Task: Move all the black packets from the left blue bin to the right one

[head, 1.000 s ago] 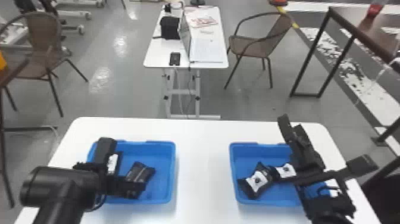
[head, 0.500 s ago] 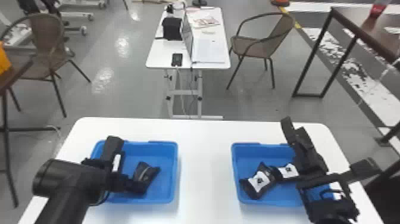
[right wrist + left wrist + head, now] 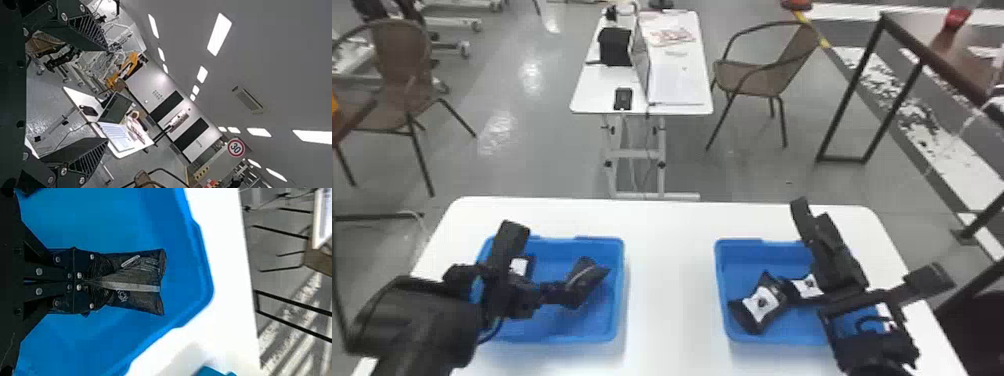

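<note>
Left wrist view: black packet [image 3: 139, 275], glossy, creased, pale lengthwise stripe.

Head and, closer, left wrist views overlook left bin [image 3: 582, 325]; right wrist faces ceiling [image 3: 282, 58].

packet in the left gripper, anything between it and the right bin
Yes, the facing walls of the left bin and the right bin. The right gripper, over the right bin's right side, might also crowd the drop.

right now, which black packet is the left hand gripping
The packet in the left bin with no white label showing; the other packet there and both packets in the right bin show one.
</note>
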Robot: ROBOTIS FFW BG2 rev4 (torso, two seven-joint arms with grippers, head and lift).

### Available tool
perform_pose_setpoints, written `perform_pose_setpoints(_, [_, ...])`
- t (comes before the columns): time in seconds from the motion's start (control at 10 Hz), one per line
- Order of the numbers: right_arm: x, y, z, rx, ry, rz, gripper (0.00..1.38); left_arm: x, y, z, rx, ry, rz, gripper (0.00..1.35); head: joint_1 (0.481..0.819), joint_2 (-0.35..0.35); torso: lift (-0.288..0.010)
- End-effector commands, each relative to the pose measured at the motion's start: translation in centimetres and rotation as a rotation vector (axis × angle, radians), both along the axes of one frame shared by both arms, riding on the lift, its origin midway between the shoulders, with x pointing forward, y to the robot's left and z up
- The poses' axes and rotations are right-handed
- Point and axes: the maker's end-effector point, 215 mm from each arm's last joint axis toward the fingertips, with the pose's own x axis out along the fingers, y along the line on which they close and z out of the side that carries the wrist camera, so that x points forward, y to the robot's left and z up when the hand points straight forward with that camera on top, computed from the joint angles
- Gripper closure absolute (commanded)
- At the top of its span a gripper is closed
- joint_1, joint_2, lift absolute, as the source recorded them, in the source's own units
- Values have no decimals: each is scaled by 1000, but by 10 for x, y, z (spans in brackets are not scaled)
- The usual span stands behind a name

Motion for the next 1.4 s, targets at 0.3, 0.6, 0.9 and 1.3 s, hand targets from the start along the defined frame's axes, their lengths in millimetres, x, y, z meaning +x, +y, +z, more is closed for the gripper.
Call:
perform_pose_setpoints(0.3, [1, 45, 2, -8, -18, 119, 213, 18, -71, 123, -208, -437, -112, 1220, 695, -73, 0])
perform_pose_setpoints(0.6, [16, 94, 19, -40, -48, 246, 213, 44, -158, 156, -282, -520, -313, 1217, 695, -95, 0])
perform_pose_setpoints(0.9, [21, 143, 26, -35, -52, 352, 209, 52, -221, 170, -328, -509, -438, 1217, 695, -124, 0])
perform_pose_setpoints(1.3, [25, 164, 21, -39, -36, 393, 233, 46, -255, 181, -389, -496, -475, 1217, 695, -133, 0])
